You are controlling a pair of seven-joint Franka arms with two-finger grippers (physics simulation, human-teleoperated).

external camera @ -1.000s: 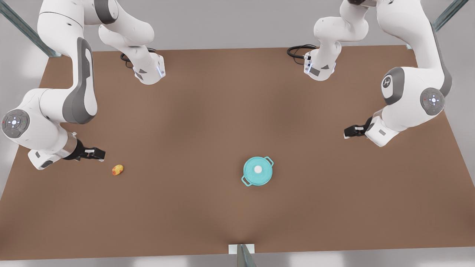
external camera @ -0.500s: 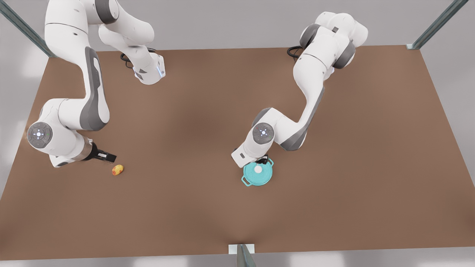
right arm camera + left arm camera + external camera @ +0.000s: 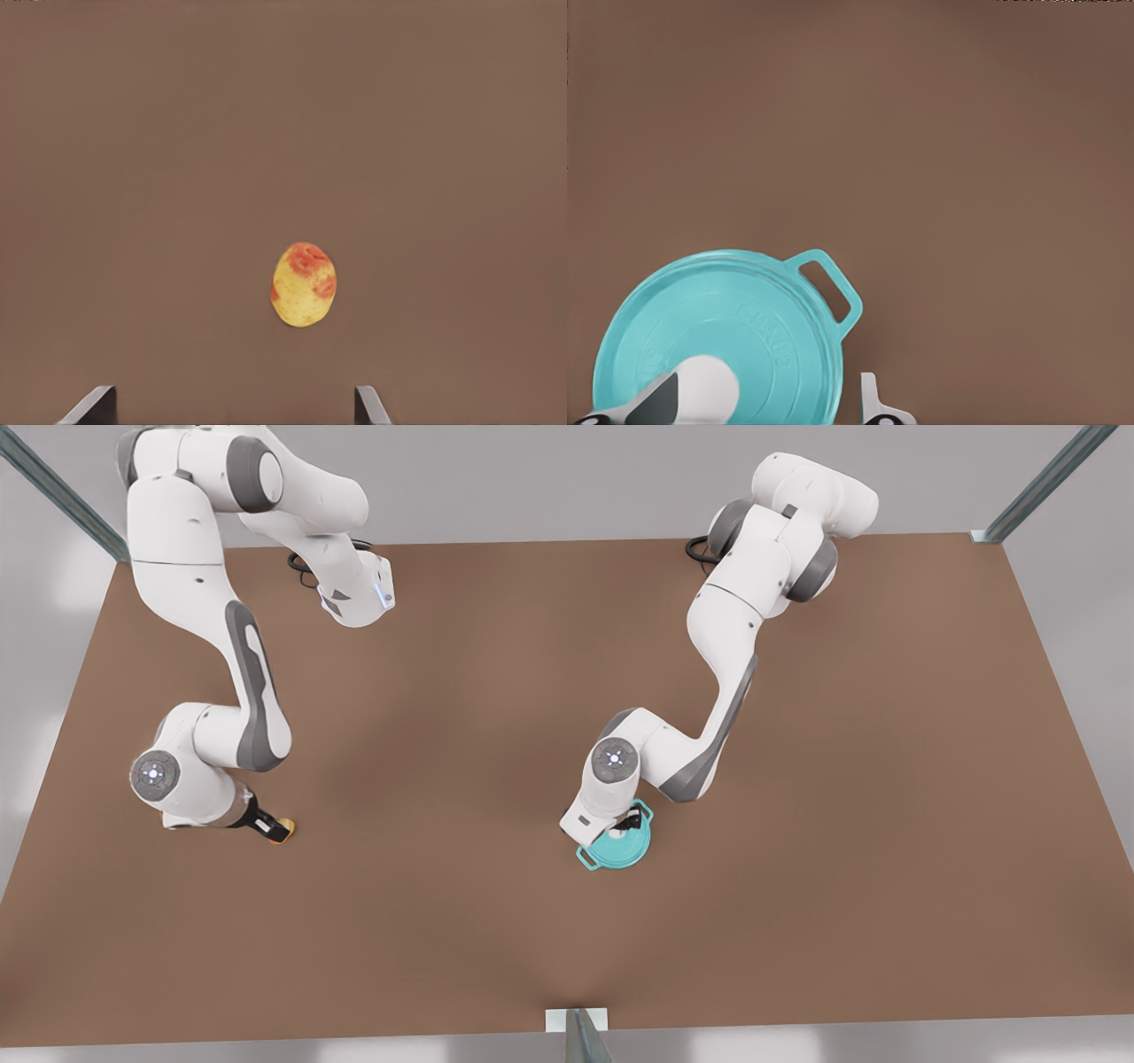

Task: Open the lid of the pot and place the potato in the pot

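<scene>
The left hand [image 3: 627, 824] is positioned directly over the pot lid [image 3: 620, 849], at the centre-right of the tabletop [image 3: 496, 717] in the front view. The pot lid sits closed on the pot [image 3: 586, 858]. In the left wrist view, the fingertips [image 3: 656, 403] are spread apart, one at each side of the white knob [image 3: 709, 390] on the pot lid [image 3: 718, 336]. One fingertip overlaps the knob; whether it touches cannot be determined. The other fingertip stands beyond the rim of the pot, near one loop handle [image 3: 828, 288]. The left hand is released and grips nothing.

The right hand [image 3: 270, 830] is lowered over the potato [image 3: 285, 832], at the front view's left, well apart from the pot. In the right wrist view, the potato [image 3: 304, 284] lies on the bare tabletop [image 3: 283, 115], between and ahead of the two fingertips [image 3: 93, 405]. The fingertips are set wide and are clear of the potato. The right hand is released.
</scene>
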